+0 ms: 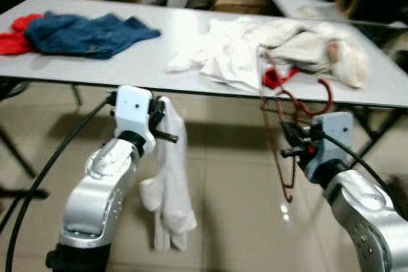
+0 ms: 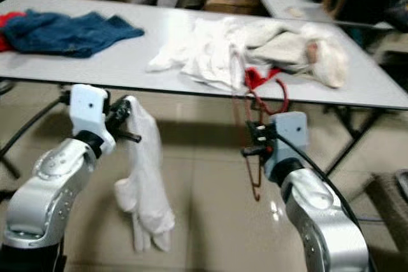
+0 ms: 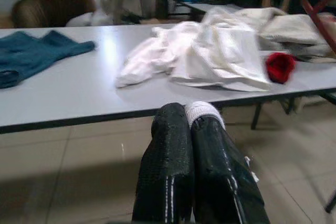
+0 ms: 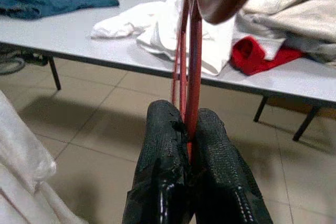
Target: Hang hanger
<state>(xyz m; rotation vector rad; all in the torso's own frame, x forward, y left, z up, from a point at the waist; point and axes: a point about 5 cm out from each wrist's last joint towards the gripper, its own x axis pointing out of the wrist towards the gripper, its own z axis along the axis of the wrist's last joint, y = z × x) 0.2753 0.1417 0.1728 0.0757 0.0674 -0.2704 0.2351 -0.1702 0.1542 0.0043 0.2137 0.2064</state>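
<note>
Left gripper (image 1: 167, 133): it was raised in front of the bench's near edge, its jaws pressed together on a fold of a white garment (image 1: 171, 186); the wrist view showed a bit of white cloth pinched between the black fingers (image 3: 176, 166).
White garment: it hung limp from the left gripper, down toward the tiled floor (image 1: 229, 221), clear of the bench.
Right gripper (image 1: 292, 143): it was held up just below the bench's front edge, jaws clamped on the thin red wire of the hanger (image 1: 285, 132); in the wrist view the wire ran up from between the fingers (image 4: 163, 156).
Hanger: a red wire hanger, held roughly upright in the air before the bench, its hook at the top right near the bench edge and its lower part dangling below the gripper.
Bench (image 1: 140, 62): a long grey top, carrying a blue garment (image 1: 89, 33) and a red cloth (image 1: 16, 37) at the robot's left end, a heap of white and cream clothes (image 1: 274, 49) toward the right, and a small red item (image 3: 280, 66) at the heap's near edge.
Background: a second table with clutter stood behind, blurred.
</note>
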